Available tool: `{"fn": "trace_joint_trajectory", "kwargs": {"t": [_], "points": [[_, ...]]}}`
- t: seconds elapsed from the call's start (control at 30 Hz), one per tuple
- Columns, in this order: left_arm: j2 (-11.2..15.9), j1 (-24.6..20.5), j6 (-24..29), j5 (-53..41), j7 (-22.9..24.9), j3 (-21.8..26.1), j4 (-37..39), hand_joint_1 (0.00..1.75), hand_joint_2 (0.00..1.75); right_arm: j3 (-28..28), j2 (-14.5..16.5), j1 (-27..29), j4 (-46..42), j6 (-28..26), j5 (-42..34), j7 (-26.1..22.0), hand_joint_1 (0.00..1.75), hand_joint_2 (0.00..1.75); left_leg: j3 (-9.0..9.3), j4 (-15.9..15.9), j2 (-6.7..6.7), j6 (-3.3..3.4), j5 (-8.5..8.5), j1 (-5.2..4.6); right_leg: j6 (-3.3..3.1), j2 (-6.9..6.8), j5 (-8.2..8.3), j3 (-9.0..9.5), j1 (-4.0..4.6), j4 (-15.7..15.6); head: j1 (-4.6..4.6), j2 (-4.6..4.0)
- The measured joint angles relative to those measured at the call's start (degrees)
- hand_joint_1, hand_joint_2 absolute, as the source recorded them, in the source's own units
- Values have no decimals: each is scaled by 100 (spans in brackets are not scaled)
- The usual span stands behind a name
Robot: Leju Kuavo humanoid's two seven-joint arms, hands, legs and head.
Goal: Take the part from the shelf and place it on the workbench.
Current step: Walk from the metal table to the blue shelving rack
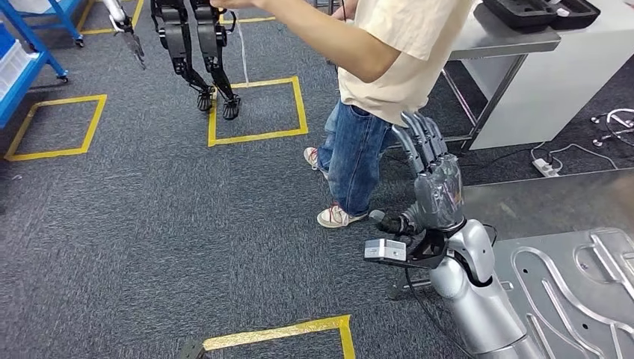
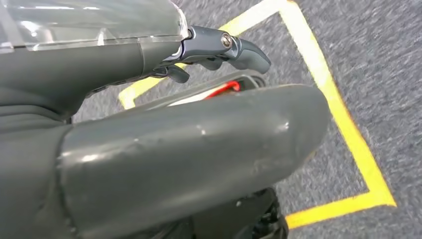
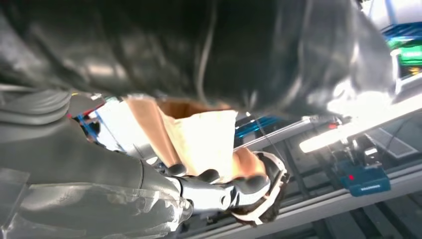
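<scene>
Right hand: raised silver-grey robot hand [image 1: 434, 176] is seen just left of the flat silver stamped-metal part, fingers straight, side by side and pointing up; nothing is held in it. In the right wrist view its dark fingers [image 3: 214, 191] are seen reaching out with nothing between them.
Part: one flat silver stamped-metal part [image 1: 576, 288] with raised ribs and small holes is seen lying flat on the grey workbench surface [image 1: 553, 198]; its long axis cannot be told, since it is cut off by the picture's edge.
Left hand: the left hand [image 2: 149, 149] is seen close up over grey carpet, its dark fingers [image 2: 234, 50] extended; whether anything is held cannot be told.
Person: one person in a cream shirt and blue jeans [image 1: 359, 149] is seen standing just beyond the part's left side, close behind the right hand, one arm stretched out away from the part.
Floor marks: at least four yellow taped squares are counted on the carpet, among them one [image 1: 258, 112] well beyond the part, one [image 1: 56, 127] far to its left, and one [image 1: 299, 333] near, to its left.
Other robot: black legs of a second robot [image 1: 198, 52] are seen at the far square.
Containers: one black tray [image 1: 538, 11] is seen on a grey table well beyond the part; its contents cannot be made out.
Blue shelf frame: one [image 1: 22, 67] is seen far left of the part.
</scene>
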Motion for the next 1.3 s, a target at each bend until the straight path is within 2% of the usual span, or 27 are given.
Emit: {"fn": "trace_joint_trajectory", "kwargs": {"t": [0.07, 0.13, 0.17, 0.2, 0.23, 0.27, 0.33, 0.4, 0.43, 0.5, 0.57, 0.63, 0.67, 0.7, 0.73, 0.77, 0.83, 0.87, 0.93, 1.0, 1.03, 1.1, 1.13, 1.2, 1.23, 1.27, 1.3], "points": [[11, -2, 0, 0, -1, 1, 1, 0, 0, 16, 4, -23, 0, 1, 0, -1, 0, 0, -132, 271, 271, -54, -171, -12, -77, -143, 21, 31, -15, -48, -10, 0], [9, -23, -1, -1, 0, 2, 1, 0, 0, 27, 6, -28, 3, 2, 0, -1, 0, 0, -454, 961, 569, -91, -522, -12, -125, -301, 17, 36, 17, -58, -18, 0], [9, -29, 0, -2, 4, 2, 1, 0, 0, 31, 7, -25, 5, 1, 0, -1, 0, 0, -624, 1312, 620, -102, -659, -7, -136, -385, 10, 36, 33, -57, -18, 0], [9, -27, 2, -2, 15, 2, 1, 0, 0, 38, 7, -19, 8, -1, 0, -1, 0, 0, -724, 1520, 642, -107, -706, -4, -142, -464, 3, 38, 44, -56, -18, 0], [10, -23, 4, -2, 30, 2, 1, 0, 0, 48, 9, -10, 10, -4, 0, -3, 0, 0, -722, 1522, 655, -105, -646, -4, -145, -539, -5, 42, 51, -54, -19, 0], [11, -22, 8, -2, 45, 2, 1, 0, 0, 61, 15, 2, 16, -11, 2, -8, 0, 0, -599, 1291, 679, -94, -487, -5, -142, -610, -16, 53, 57, -54, -19, 0], [13, -39, 19, 0, 61, 2, 1, 0, 0, 89, 39, 22, 31, -28, 11, -32, 0, 0, -188, 515, 891, -37, -148, -45, -116, -736, -44, 82, 80, -52, -19, 0], [14, -78, 32, 7, 60, 2, 1, 0, 0, 111, 63, 26, 50, -45, 17, -57, 0, 0, 44, 41, 1071, 48, -28, -104, -74, -844, -68, 103, 114, -52, -17, 0], [14, -94, 39, 11, 57, 2, 1, 0, 0, 121, 74, 26, 59, -51, 17, -63, 0, 0, 53, -6, 1076, 83, -45, -129, -49, -899, -74, 111, 126, -60, -16, 0], [13, -103, 49, 17, 51, 2, 1, 0, 0, 139, 99, 20, 72, -62, 17, -69, 0, 0, 57, -48, 941, 148, -18, -114, 11, -954, -100, 145, 125, -67, -16, 0], [9, -112, 45, 8, 48, 1, 1, 0, 0, 148, 118, 14, 76, -79, 17, -69, 0, 0, 89, -113, 826, 216, 20, -77, 62, -734, -268, 75, 105, 139, -14, 0], [7, -131, 35, -5, 53, -1, 1, 0, 0, 149, 125, 33, 84, -106, 16, -70, 0, 0, 99, -135, 713, 262, 39, -61, 82, -425, -609, -235, 81, 780, -11, 0], [8, -134, 29, -7, 60, -2, 1, 0, 0, 149, 126, 52, 92, -116, 15, -70, 0, 0, 96, -132, 645, 272, 40, -62, 87, -354, -754, -435, 78, 1160, -11, 0], [10, -129, 26, -8, 67, -2, 1, 0, 0, 148, 126, 72, 102, -120, 15, -70, 0, 0, 96, -126, 573, 276, 39, -63, 93, -323, -808, -590, 75, 1427, -11, 0], [11, -122, 22, -9, 75, -2, 1, 0, 0, 148, 126, 84, 111, -122, 14, -70, 0, 0, 97, -116, 498, 274, 36, -64, 95, -311, -746, -662, 72, 1502, -11, 0], [13, -117, 24, -9, 85, -2, 1, 0, 0, 148, 126, 89, 118, -124, 13, -70, 0, 0, 98, -101, 419, 268, 31, -63, 92, -298, -572, -627, 68, 1352, -11, 0], [13, -117, 41, -9, 110, -2, 1, 0, 0, 148, 126, 85, 123, -129, 8, -74, 0, 0, 91, -59, 275, 237, 10, -59, 66, -134, -136, -347, 47, 644, -10, 0], [14, -122, 56, -8, 127, -2, 1, 0, 0, 147, 127, 84, 123, -133, 4, -79, 0, 0, 73, -31, 204, 214, -1, -61, 54, -20, -1, -213, 36, 315, -10, 0], [25, -123, 85, -4, 151, -2, 1, 0, 0, 143, 128, 92, 124, -142, -8, -92, 0, 0, 25, -10, 86, 150, 2, -48, 31, 112, 42, -103, 40, 37, -12, 0], [72, -108, 103, 2, 158, -3, 3, 0, 0, 137, 132, 103, 125, -167, -31, -105, 0, 0, -7, -18, -2, 75, 16, -31, -13, 7, 60, -78, 46, -10, -12, 0], [98, -99, 105, 4, 157, -3, 4, 0, 0, 134, 139, 107, 125, -186, -46, -109, 0, 0, -29, 22, 63, 45, -12, -34, -46, -53, 72, -54, 37, -39, -11, 0], [139, -109, 98, 4, 152, -4, 8, 0, 0, 130, 167, 129, 128, -239, -74, -124, 0, 0, -193, 375, 353, -6, -219, -38, -112, -184, 90, -7, 18, -97, -13, 0], [146, -124, 94, 3, 149, -4, 8, 0, 0, 124, 179, 153, 135, -261, -84, -133, 0, 0, -348, 702, 508, -29, -382, -37, -130, -253, 86, 9, 29, -103, -14, 0], [159, -137, 89, 3, 146, -4, 8, 0, 0, 107, 186, 214, 157, -288, -98, -151, 0, 0, -679, 1358, 620, -65, -639, -20, -152, -402, 71, 18, 41, -99, -14, 0], [164, -128, 87, 3, 146, -4, 8, 0, 0, 97, 185, 241, 173, -297, -103, -159, 0, 0, -761, 1509, 637, -77, -651, -14, -154, -474, 62, 19, 42, -95, -15, 0], [171, -114, 87, 3, 146, -5, 8, 0, 0, 88, 185, 260, 187, -307, -106, -164, 0, 0, -727, 1437, 654, -84, -554, -9, -150, -542, 50, 22, 42, -90, -15, 0], [179, -101, 88, 3, 146, -5, 8, 0, 0, 78, 186, 272, 204, -318, -110, -168, 0, 0, -581, 1161, 685, -81, -378, -5, -140, -605, 35, 30, 41, -83, -15, 0]]}}
